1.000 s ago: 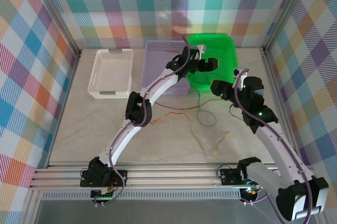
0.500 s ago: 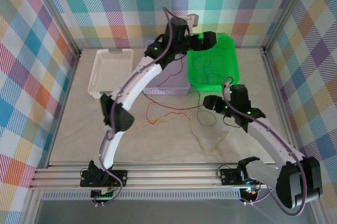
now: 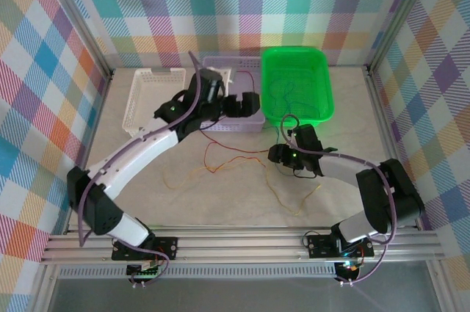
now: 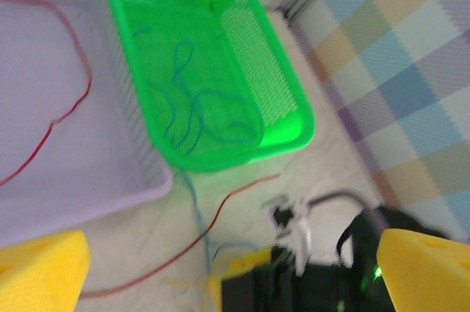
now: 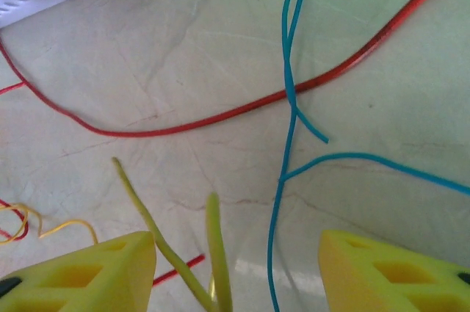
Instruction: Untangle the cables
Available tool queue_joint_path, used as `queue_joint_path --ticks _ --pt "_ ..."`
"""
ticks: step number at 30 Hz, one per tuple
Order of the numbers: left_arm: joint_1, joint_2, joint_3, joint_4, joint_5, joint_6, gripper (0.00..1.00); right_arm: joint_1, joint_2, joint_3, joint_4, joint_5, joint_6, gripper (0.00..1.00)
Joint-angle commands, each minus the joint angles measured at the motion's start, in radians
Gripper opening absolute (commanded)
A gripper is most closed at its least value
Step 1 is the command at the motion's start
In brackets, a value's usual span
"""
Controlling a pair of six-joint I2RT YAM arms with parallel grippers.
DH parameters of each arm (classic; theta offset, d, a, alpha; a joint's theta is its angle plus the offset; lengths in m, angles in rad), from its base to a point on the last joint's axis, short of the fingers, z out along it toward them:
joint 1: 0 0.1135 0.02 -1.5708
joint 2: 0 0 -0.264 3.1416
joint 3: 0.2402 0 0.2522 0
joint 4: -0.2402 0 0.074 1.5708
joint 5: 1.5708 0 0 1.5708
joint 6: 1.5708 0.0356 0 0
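You held your left gripper (image 3: 246, 104) above the near wall of the purple basket (image 3: 228, 68), and through its wrist camera the yellow fingers (image 4: 40, 268) stood wide apart with nothing between them. Your right gripper (image 3: 275, 154) sat low over the table (image 3: 220, 202), just in front of the green basket (image 3: 312, 70). Its jaws were also apart and clamped on nothing. The cables (image 3: 242, 161) were split between three places. One thin bluish cable (image 4: 187, 110) lay coiled on the floor of the green basket. A red strand (image 4: 87, 84) curved across the floor of the purple basket. The others lay loose on the table in front of both baskets. There, the red cable (image 5: 220, 117) ran in a long arc across the right wrist view and the blue cable (image 5: 281, 176) crossed over it. The blue cable then ran down into the gap between the right fingers (image 5: 81, 275). Two strands of the yellow-green cable (image 5: 215, 238) lay in that same gap, beside the blue one. Whether either finger touched them, I could not tell. The orange cable (image 3: 187, 174) trailed off to the left on the table. The white basket (image 3: 150, 92) stood to the left of the purple one.
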Motion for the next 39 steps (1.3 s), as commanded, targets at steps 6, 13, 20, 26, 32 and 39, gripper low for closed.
queue_joint_path --ticks 6,13,20,26,32,39 --pt "-0.008 -0.169 -0.304 0.036 -0.025 -0.017 1.00 0.021 0.045 0.023 0.166 0.028 0.017 0.50" --pt "-0.023 -0.185 -0.457 0.104 0.003 -0.108 1.00 0.039 0.062 0.044 0.157 0.040 0.008 0.25" --pt "-0.039 -0.198 -0.604 0.202 0.026 -0.164 1.00 0.043 -0.120 0.078 -0.004 0.136 -0.029 0.00" --pt "-0.046 -0.156 -0.697 0.294 0.043 -0.189 1.00 0.043 -0.303 0.203 -0.208 0.203 -0.096 0.00" --pt "-0.048 -0.144 -0.729 0.319 0.037 -0.191 1.00 0.043 -0.370 0.405 -0.382 0.187 -0.146 0.00" --pt "-0.048 -0.306 -0.726 0.286 0.029 -0.187 1.00 0.043 -0.313 0.714 -0.523 0.072 -0.189 0.00"
